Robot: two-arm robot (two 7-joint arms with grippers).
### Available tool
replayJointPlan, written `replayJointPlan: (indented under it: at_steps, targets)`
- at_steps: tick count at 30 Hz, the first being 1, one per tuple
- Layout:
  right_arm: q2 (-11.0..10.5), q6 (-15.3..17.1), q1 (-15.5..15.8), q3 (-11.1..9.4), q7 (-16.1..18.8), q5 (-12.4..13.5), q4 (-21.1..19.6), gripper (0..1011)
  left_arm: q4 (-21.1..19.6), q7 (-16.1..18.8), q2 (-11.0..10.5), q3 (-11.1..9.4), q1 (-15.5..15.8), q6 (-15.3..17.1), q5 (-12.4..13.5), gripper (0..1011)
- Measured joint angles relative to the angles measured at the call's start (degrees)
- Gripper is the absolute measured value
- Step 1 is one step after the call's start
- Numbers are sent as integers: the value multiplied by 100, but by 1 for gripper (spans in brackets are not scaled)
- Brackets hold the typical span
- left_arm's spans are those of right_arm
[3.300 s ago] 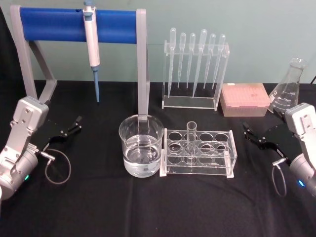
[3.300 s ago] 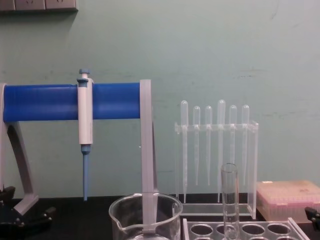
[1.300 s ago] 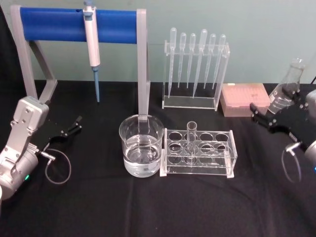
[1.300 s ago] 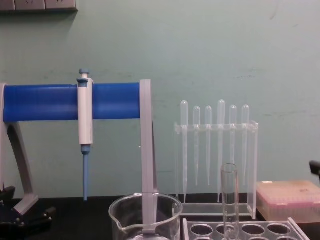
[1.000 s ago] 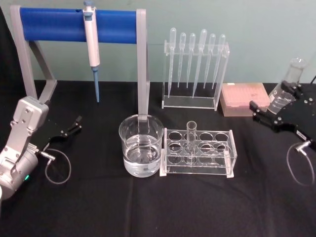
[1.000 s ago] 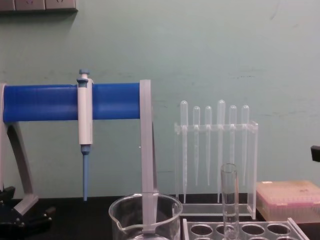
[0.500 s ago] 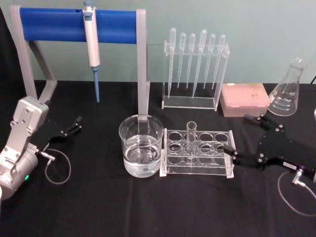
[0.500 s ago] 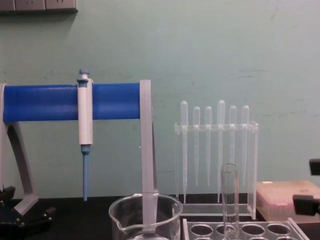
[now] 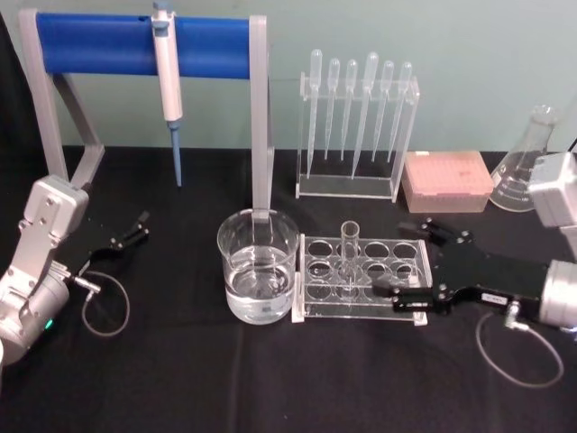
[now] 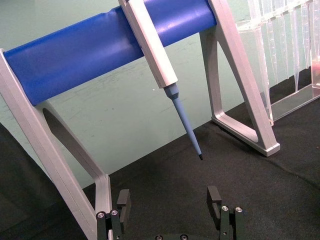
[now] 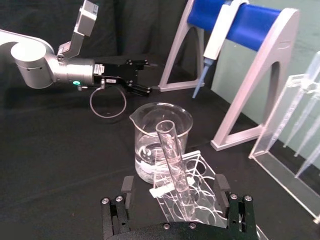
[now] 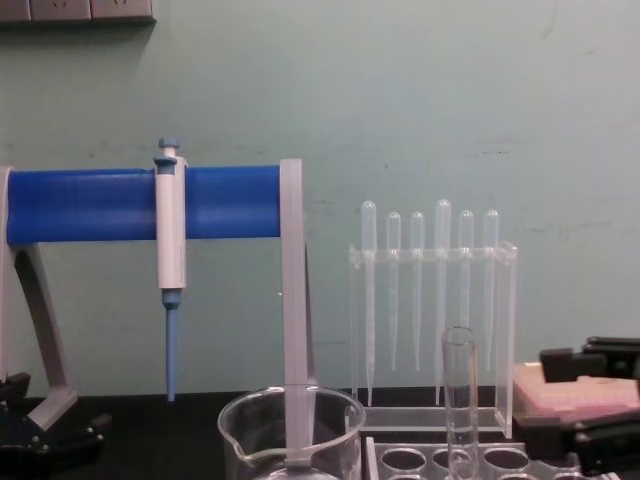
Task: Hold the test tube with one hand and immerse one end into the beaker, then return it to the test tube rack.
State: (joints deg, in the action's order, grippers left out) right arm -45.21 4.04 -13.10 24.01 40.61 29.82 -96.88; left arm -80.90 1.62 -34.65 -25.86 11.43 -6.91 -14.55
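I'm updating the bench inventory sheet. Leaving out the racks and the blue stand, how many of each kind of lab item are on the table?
Test tube: 1
Beaker: 1
Conical flask: 1
Plastic pipettes: 6
Pipettor: 1
Pink tip box: 1
Total: 11

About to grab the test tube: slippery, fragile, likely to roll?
The test tube is smooth clear glass, probably slippery; the open right gripper should pinch centred. Thin-walled, likely fragile. Upright in the rack, it can't roll yet.
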Motion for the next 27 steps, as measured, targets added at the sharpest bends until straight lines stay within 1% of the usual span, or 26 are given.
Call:
replayJointPlan:
  at_steps: [1, 2, 3, 6, 13, 21, 27]
  targets:
    - [41, 49, -95, 76, 43, -4, 57, 1002, 0, 0, 0, 0, 0, 0, 0, 1000]
    - [41, 49, -95, 76, 43, -4, 57, 1002, 0, 0, 0, 0, 0, 0, 0, 1000]
    - [88, 88, -193, 157, 86, -11, 112, 1002, 0, 0, 0, 0, 0, 0, 0, 1000]
    - [172, 154, -365, 311, 141, -39, 216, 1002, 0, 0, 0, 0, 0, 0, 0, 1000]
    - [349, 264, -691, 584, 168, -96, 440, 1002, 0, 0, 0, 0, 0, 0, 0, 1000]
    - [516, 294, -948, 771, 165, -144, 690, 1000, 0, 0, 0, 0, 0, 0, 0, 1000]
    - [604, 294, -1068, 856, 153, -176, 813, 1002, 0, 0, 0, 0, 0, 0, 0, 1000]
